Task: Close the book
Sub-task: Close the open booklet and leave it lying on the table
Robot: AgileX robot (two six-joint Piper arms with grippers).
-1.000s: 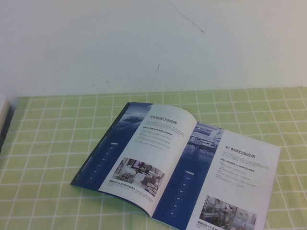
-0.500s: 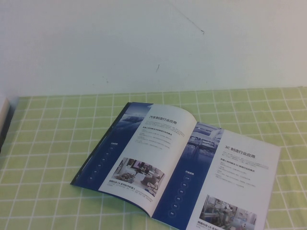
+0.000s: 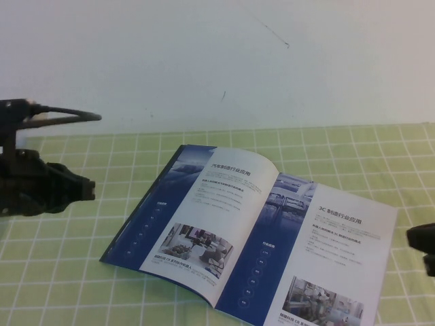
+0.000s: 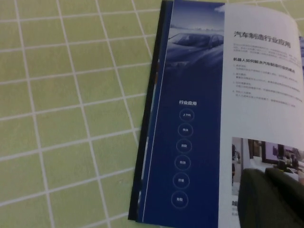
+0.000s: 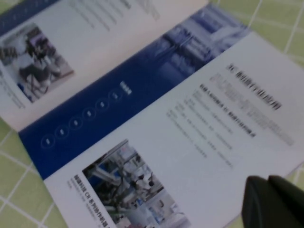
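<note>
An open book (image 3: pixel 253 229) with blue and white pages lies flat on the green checked tablecloth (image 3: pixel 75 272), its spine running from far centre toward the near left. My left gripper (image 3: pixel 87 190) hovers left of the book's left page, fingers shut with nothing held. The left wrist view looks down on that left page (image 4: pixel 199 95), with the gripper (image 4: pixel 264 174) over its photo. My right gripper (image 3: pixel 423 243) sits at the right edge, beside the right page, also shut and empty. In the right wrist view it (image 5: pixel 267 183) hangs over the outer corner of the right page (image 5: pixel 190 142).
A white wall (image 3: pixel 204 61) rises right behind the table's far edge. The left arm's black cable (image 3: pixel 64 115) arcs above the cloth at the far left. Green cloth surrounds the book on all sides.
Both arms have come into the high view, the left from the left side, the right at the right edge. The book has not moved.
</note>
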